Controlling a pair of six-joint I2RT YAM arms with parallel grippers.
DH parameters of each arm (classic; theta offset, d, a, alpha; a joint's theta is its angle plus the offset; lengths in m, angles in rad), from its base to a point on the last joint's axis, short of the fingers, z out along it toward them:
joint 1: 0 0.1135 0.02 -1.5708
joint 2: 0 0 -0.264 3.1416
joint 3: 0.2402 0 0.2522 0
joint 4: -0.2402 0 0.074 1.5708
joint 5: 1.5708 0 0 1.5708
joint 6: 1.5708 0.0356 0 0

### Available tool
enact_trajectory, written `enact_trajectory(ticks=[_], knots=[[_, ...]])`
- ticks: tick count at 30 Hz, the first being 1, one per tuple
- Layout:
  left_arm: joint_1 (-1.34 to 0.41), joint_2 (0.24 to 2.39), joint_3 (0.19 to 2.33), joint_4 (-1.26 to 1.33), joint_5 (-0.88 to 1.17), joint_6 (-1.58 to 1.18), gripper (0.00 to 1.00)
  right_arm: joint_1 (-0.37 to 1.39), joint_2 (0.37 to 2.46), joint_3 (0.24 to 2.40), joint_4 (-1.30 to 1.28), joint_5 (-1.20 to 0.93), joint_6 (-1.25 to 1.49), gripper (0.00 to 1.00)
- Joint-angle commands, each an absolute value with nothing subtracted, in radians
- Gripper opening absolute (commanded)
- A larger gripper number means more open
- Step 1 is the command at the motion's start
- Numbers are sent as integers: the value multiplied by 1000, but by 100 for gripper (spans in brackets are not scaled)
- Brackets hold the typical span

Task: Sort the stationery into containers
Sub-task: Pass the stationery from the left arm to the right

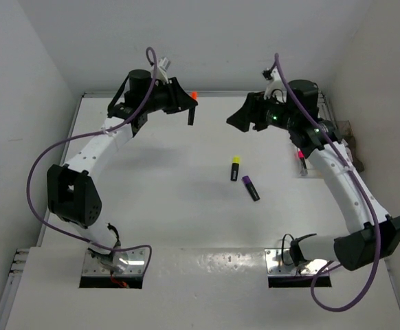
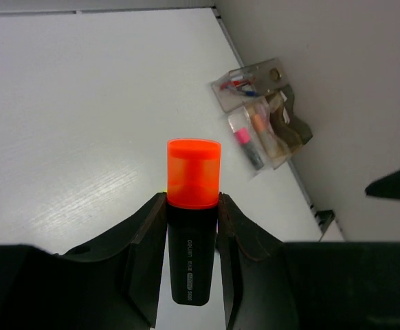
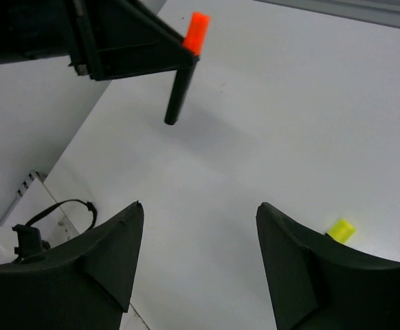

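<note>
My left gripper (image 1: 188, 103) is shut on an orange-capped black highlighter (image 1: 191, 115), held above the back middle of the table. In the left wrist view both fingers press the highlighter (image 2: 193, 240) just below its cap. Opposite it, my right gripper (image 1: 236, 118) hangs open and holds nothing, and its jaws (image 3: 198, 206) stand wide over bare table. A yellow-capped highlighter (image 1: 235, 168) and a purple-capped one (image 1: 250, 188) lie mid-table. Clear trays (image 2: 277, 159) sit at the right wall, holding a pink-capped highlighter (image 2: 247, 146), a pale marker and thin pens.
White walls close in the table on the left, back and right. The arms' metal base plates (image 1: 114, 267) lie at the near edge. The right arm's forearm (image 1: 337, 179) passes over the trays in the top view.
</note>
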State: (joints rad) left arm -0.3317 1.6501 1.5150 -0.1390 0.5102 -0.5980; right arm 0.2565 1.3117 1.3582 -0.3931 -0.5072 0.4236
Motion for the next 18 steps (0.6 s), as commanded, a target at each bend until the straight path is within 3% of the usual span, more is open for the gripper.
enact_trajectory(ticks=[1, 18], knots=[[-325, 1641, 1531, -54, 526, -787, 0, 357, 1343, 1416, -350, -355, 397, 66], [-356, 1644, 1528, -32, 537, -807, 0, 503, 1609, 1594, -321, -285, 538, 59]])
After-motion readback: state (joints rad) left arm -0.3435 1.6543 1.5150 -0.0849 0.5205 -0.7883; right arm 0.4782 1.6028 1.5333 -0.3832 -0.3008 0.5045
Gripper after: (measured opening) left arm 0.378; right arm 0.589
